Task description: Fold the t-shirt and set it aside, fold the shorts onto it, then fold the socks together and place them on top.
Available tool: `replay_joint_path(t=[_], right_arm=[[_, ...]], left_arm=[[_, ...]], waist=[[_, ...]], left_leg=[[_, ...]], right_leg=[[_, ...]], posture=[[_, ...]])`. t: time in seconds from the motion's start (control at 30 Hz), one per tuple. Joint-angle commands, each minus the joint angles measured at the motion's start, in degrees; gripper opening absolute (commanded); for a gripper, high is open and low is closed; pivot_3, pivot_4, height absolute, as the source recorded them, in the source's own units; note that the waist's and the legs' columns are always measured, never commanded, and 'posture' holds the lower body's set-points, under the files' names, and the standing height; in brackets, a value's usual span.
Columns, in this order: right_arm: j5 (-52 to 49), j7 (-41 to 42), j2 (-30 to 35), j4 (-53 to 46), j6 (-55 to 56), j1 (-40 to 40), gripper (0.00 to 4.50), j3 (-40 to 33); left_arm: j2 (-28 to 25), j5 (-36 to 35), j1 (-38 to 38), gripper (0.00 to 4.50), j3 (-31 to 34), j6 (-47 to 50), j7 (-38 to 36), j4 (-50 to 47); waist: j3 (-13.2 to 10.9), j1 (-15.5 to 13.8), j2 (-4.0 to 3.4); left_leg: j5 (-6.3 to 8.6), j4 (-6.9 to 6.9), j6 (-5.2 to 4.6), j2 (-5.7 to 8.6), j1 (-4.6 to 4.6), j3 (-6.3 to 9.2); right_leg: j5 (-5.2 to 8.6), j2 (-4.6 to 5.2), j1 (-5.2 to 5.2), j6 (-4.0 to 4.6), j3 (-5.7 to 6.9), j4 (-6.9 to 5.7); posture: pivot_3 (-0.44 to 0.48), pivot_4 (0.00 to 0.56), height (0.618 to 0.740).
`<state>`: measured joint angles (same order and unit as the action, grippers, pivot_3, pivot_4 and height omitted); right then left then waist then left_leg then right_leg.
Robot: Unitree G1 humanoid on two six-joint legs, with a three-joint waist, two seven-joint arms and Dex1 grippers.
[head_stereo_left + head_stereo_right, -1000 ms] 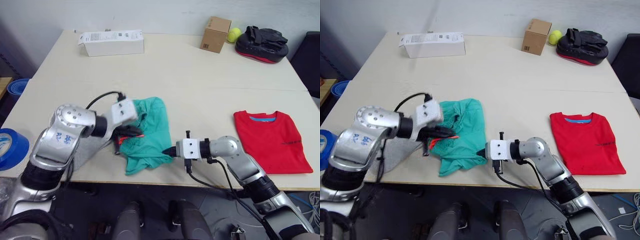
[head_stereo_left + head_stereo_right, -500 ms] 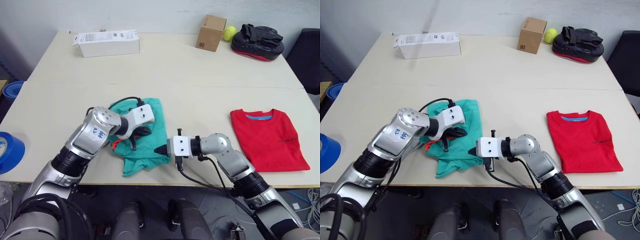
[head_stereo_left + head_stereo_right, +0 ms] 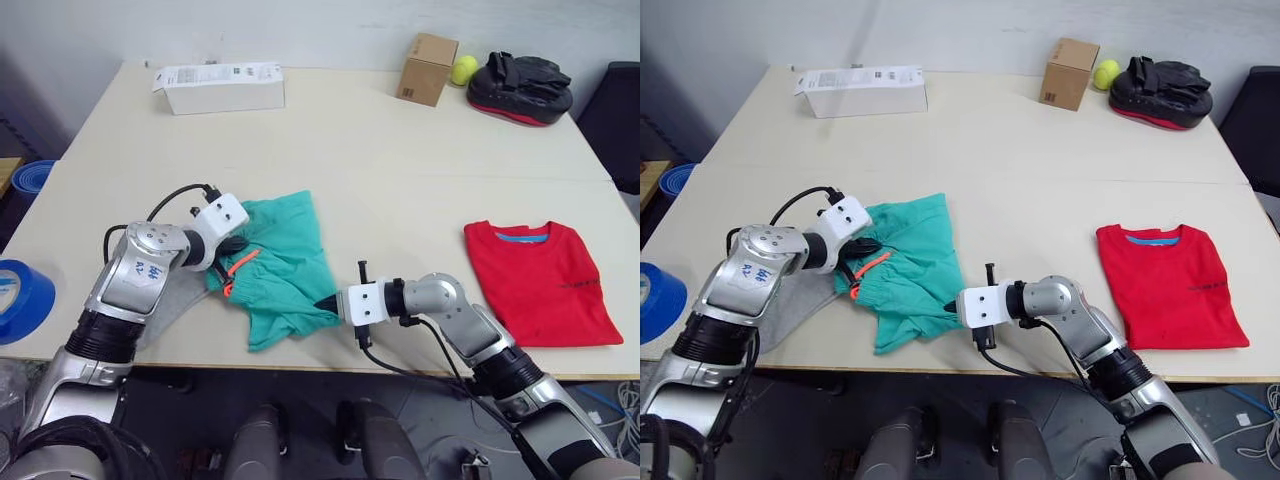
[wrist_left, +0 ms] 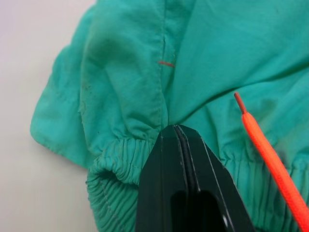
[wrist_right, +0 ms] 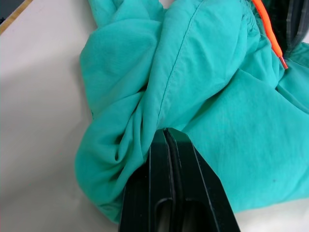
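Observation:
The teal shorts (image 3: pixel 280 262) lie bunched near the table's front edge, with an orange drawstring (image 3: pixel 239 270) across the gathered waistband. My left gripper (image 3: pixel 231 246) is shut on that waistband (image 4: pixel 120 164) at the shorts' left side. At the front right corner of the shorts, my right gripper (image 3: pixel 326 303) is shut on a fold of the cloth (image 5: pixel 145 121). The red t-shirt (image 3: pixel 541 281) lies folded flat at the right, apart from both grippers. A grey cloth (image 3: pixel 808 297) lies partly under my left forearm; I cannot tell if it is the socks.
A white carton (image 3: pixel 220 87) stands at the back left. A cardboard box (image 3: pixel 430 68), a tennis ball (image 3: pixel 466 69) and a black and red pad (image 3: pixel 520 87) sit at the back right. A blue tape roll (image 3: pixel 20 298) is on the table's front left corner.
My left gripper has pulled back to the left with the waistband, drawing the shorts wider. The right gripper has stayed on the front right corner. The camera shifted slightly.

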<state>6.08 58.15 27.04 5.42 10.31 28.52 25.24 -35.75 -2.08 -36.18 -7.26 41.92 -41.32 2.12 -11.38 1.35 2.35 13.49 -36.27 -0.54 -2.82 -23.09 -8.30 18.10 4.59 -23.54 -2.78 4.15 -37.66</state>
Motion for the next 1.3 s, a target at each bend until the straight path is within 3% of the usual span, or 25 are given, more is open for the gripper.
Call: replay_joint_path(t=[0.03,0.17,0.43,0.53,0.73,0.9,1.0,1.1,1.13,1.23,1.3], right_arm=[[-5.06,0.82,-1.50,-2.85,-1.89,0.38,0.04,-2.36],[-8.49,0.46,-5.00,-4.74,-6.02,3.74,0.04,-3.47],[0.20,-4.60,-13.33,10.20,-3.58,10.24,0.04,2.88],[3.05,-3.60,-11.46,11.33,0.39,9.41,0.04,5.01],[0.27,2.15,-3.83,2.58,1.40,4.12,0.04,3.28],[-1.45,5.05,1.10,-2.19,1.47,1.18,0.04,2.12],[-4.46,3.50,0.07,-4.12,-1.26,0.87,0.04,-0.75],[-11.35,2.82,-1.27,-7.18,-11.84,2.38,0.04,-5.37],[-13.74,3.31,-1.04,-8.19,-16.18,3.15,0.00,-6.87],[-20.42,4.51,0.23,-10.49,-29.23,5.40,0.64,-10.63],[-26.29,4.61,1.15,-9.95,-43.40,9.08,1.32,-13.39]], left_arm=[[2.17,-6.58,-4.78,0.00,5.55,0.54,-1.83,-3.17],[1.80,-9.42,-5.76,0.00,4.97,-0.47,-5.41,-4.67],[2.37,-5.20,-7.03,0.00,-2.70,-1.52,-5.49,5.09],[2.42,-1.67,-8.02,0.00,-5.30,-5.65,-4.55,12.79],[3.25,1.87,-13.30,0.00,-4.89,-15.38,-2.54,28.59],[4.25,1.92,-15.62,0.00,-3.72,-20.92,-3.02,34.48],[4.59,-0.53,-15.07,0.00,-1.97,-21.68,-5.27,31.96],[2.93,-4.86,-11.80,0.00,0.52,-19.95,-10.26,22.96],[1.86,-6.47,-10.26,0.18,1.55,-18.69,-11.94,18.98],[-1.65,-10.57,-5.64,0.88,4.55,-14.57,-15.24,8.51],[-5.63,-14.35,-0.52,1.52,7.68,-11.47,-17.88,-0.55]], waist=[[-0.03,0.04,0.05],[-0.03,0.87,0.05],[-0.03,0.72,0.04],[-0.03,0.46,0.04],[-0.01,0.22,0.08],[0.00,0.31,0.07],[-0.01,0.29,0.08],[-0.01,0.45,0.08],[-0.02,0.40,0.08],[-0.02,0.47,0.07],[-0.02,0.73,0.05]], left_leg=[[-0.02,-0.04,-0.03,-0.01,-0.08,0.03],[-0.03,0.02,0.01,-0.06,-0.08,-0.05],[-0.09,0.05,0.11,-0.07,-0.04,-0.06],[-0.05,0.03,0.03,-0.01,-0.11,-0.09],[0.04,-0.09,-0.07,0.02,-0.09,-0.06],[0.07,-0.07,-0.11,-0.04,-0.03,-0.06],[0.06,-0.07,-0.09,-0.06,-0.03,-0.06],[0.02,-0.07,-0.03,-0.07,-0.11,-0.07],[0.01,-0.06,-0.01,-0.07,-0.14,-0.07],[0.02,-0.06,-0.01,-0.08,-0.15,-0.04],[0.03,-0.01,-0.01,-0.10,-0.14,-0.04]], right_leg=[[-0.01,0.00,-0.04,-0.02,0.04,-0.01],[-0.02,-0.07,-0.11,-0.02,0.03,-0.04],[0.01,-0.13,-0.16,0.03,0.04,-0.13],[0.01,-0.07,-0.20,0.03,0.02,-0.11],[-0.02,0.02,-0.09,-0.02,0.07,-0.03],[-0.02,-0.02,-0.09,-0.02,0.12,-0.07],[-0.01,-0.04,-0.09,-0.02,0.13,-0.08],[-0.02,-0.03,-0.16,-0.02,0.12,-0.09],[-0.02,-0.02,-0.19,-0.02,0.10,-0.10],[-0.02,0.00,-0.18,-0.01,0.11,-0.08],[-0.01,0.01,-0.19,0.02,0.09,-0.07]], posture=[[0.000,0.150,0.740],[0.000,0.150,0.740],[0.000,0.150,0.740],[0.000,0.150,0.740],[0.000,0.150,0.740],[0.000,0.150,0.740],[0.000,0.150,0.740],[0.000,0.150,0.740],[0.000,0.150,0.740],[0.000,0.150,0.740],[0.000,0.150,0.740]])
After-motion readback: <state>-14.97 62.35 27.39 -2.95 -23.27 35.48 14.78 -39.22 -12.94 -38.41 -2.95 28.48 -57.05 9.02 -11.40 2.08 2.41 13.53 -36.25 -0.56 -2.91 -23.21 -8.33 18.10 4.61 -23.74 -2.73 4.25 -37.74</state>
